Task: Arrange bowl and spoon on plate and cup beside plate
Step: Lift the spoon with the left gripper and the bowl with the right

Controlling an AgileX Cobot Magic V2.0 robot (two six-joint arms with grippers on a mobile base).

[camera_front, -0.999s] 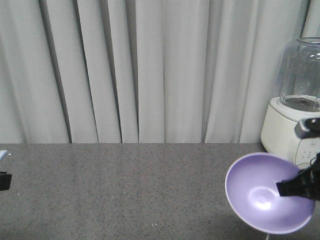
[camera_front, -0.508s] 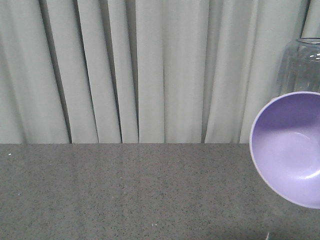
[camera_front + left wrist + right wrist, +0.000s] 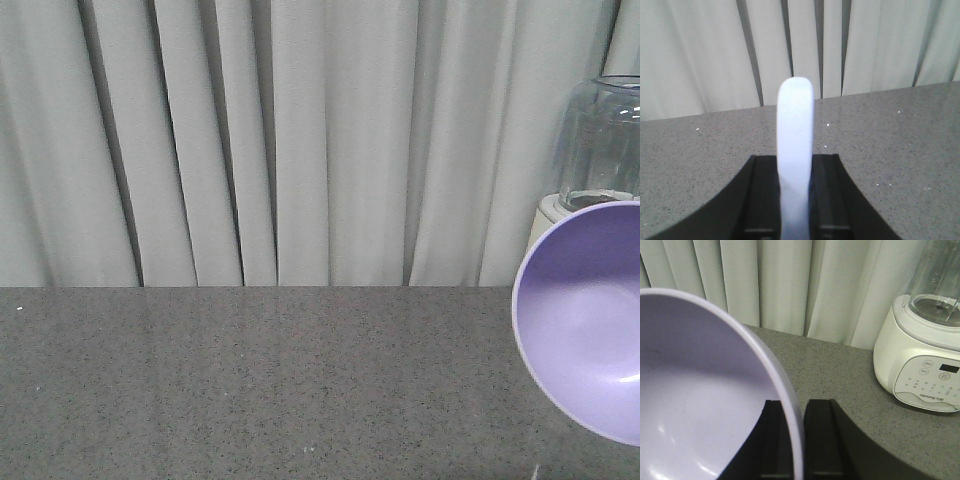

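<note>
Blender at the surface's right rear corner stands behind the bowl, whose rim our right claw pinches; our left claw clamps a pale strip.

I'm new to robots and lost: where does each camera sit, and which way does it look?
Front view: from the near side, looks across the table at the curtain; no robot parts show.
Left wrist: behind the left gripper, looking along its fingers, shut on the spoon.
Right wrist: behind the right gripper, whose fingers clamp the rim of the bowl; blender to the right.
Shared: front and right wrist both show bowl and blender.
</note>
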